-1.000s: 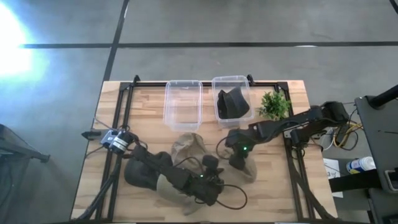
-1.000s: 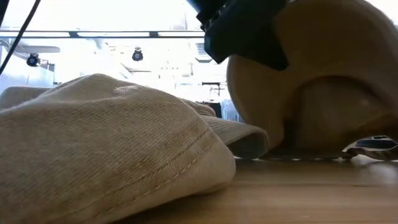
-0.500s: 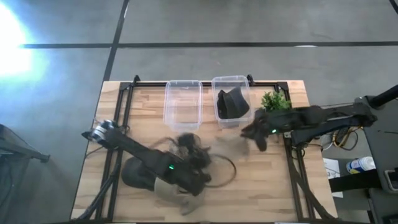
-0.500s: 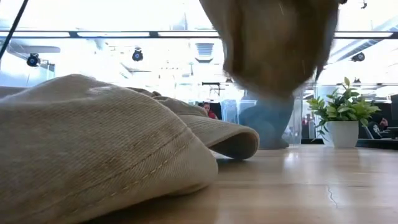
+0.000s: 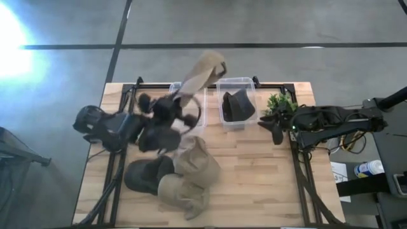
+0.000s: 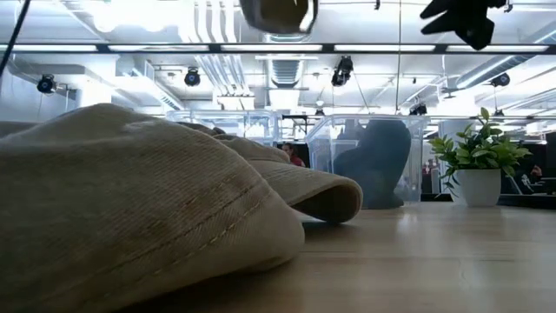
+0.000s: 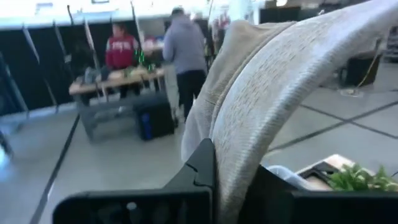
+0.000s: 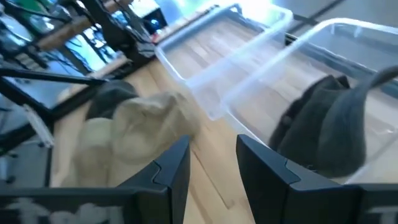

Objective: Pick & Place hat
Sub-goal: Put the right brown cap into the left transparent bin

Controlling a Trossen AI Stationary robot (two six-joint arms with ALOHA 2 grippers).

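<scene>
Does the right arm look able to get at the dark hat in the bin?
Probably yes: the right gripper hangs open beside the bin, which has no lid, and nothing covers the dark hat.

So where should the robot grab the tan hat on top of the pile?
Probably by its domed crown, coming straight down from above: the tan hat sits highest on the pile, its soft crown bulges up to pinch, and the stiff brim lies low near the wood.

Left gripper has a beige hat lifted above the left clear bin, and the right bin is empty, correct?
Not quite: the right bin holds a dark hat, as the high view shows. The left gripper does hold a beige hat up over the left bin.
</scene>
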